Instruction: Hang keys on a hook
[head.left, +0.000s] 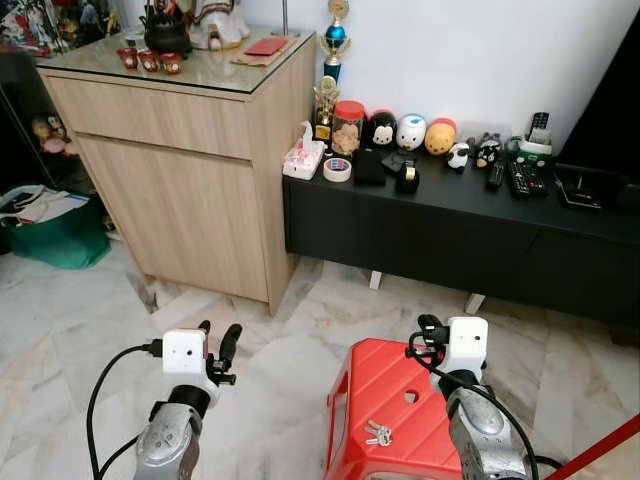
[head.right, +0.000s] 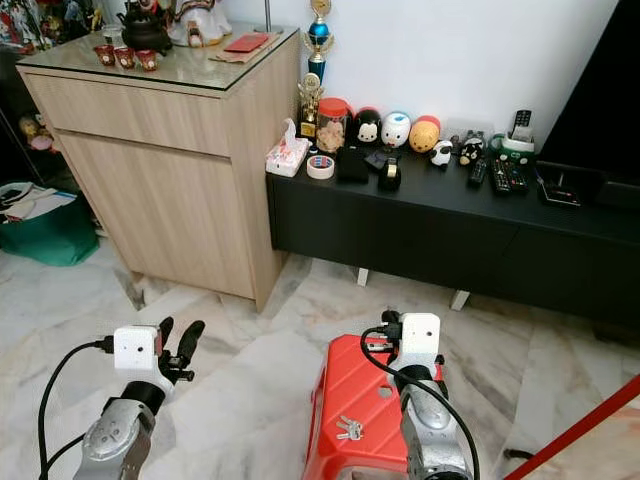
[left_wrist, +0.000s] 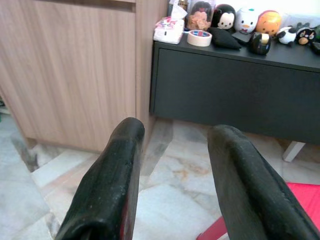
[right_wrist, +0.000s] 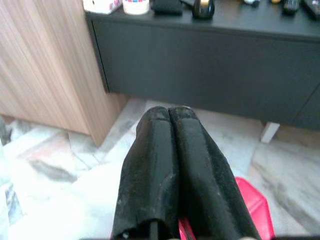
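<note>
from our left eye we see the keys (head.left: 378, 433) lying flat on the red stool (head.left: 360, 380), right by our right arm, easy to reach. our left gripper (head.left: 220, 348) hangs over the floor, off to the side of the stool. from our right eye, the black cabinet (head.right: 420, 235) with toys stands ahead; we see no hook. our left wrist shows its two fingers (left_wrist: 107, 185) apart, holding nothing. our right wrist shows the right gripper (right_wrist: 170, 120) with fingers pressed together, holding nothing, above the stool's edge.
</note>
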